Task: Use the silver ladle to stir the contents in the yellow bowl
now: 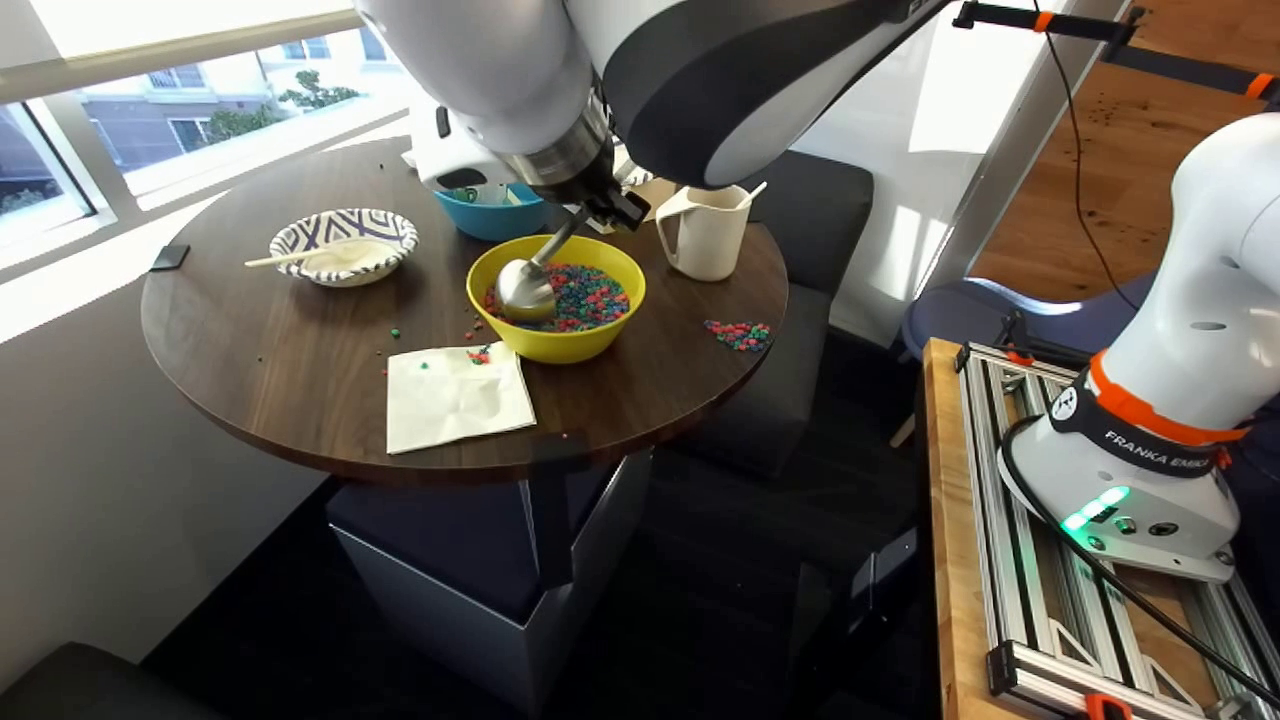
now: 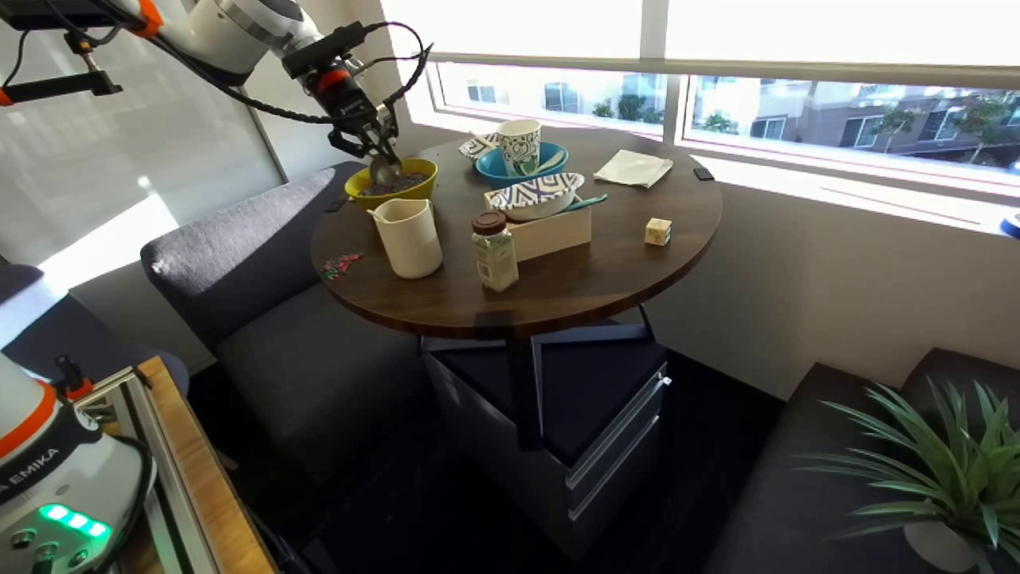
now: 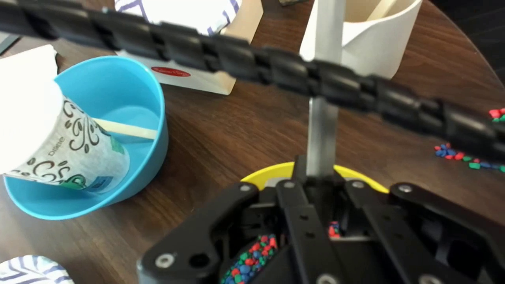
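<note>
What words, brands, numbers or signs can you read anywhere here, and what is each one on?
"FRANKA EMIKA": dark band around the robot's base, beside a round emblem.
"DIXIE": patterned paper cup in the blue bowl.
Too blurred: lettering in the red oval on the box.
Too small: print on the jar and marks on the wooden cube.
No numbers readable.

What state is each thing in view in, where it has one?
ladle, held, scoop down in the yellow bowl
end effector, closed on the ladle
yellow bowl, upright, partly filled with pieces
blue bowl, upright, cup inside
cup, mouth up
jar, upright, capped
jug, upright, uncovered
patterned bowl over the box, tilted
napkin with pieces on it, flat
base lights, lit green
</note>
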`<state>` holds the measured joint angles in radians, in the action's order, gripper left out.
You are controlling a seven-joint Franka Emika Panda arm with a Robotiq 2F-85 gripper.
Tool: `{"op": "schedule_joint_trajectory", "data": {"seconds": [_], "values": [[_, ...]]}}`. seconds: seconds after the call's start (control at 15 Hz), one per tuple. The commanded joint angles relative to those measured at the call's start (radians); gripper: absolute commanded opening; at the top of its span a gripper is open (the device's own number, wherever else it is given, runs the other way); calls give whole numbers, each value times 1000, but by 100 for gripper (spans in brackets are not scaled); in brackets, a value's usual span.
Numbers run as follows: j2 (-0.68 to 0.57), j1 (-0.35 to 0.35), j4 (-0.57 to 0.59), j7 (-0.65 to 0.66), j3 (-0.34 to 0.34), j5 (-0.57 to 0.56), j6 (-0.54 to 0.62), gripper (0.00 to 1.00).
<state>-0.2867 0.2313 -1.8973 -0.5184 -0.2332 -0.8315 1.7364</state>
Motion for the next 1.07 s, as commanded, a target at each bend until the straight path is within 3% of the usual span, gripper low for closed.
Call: {"op": "schedule_joint_trajectory", "data": {"seconds": [0.0,0.4,1.0], "values": [[-23,22,14,-35,5,-94,-90,3],[-36,31,1,-111,-7,-241,-165,3],[-22,17,104,-112,-32,-104,-123,2]]}}
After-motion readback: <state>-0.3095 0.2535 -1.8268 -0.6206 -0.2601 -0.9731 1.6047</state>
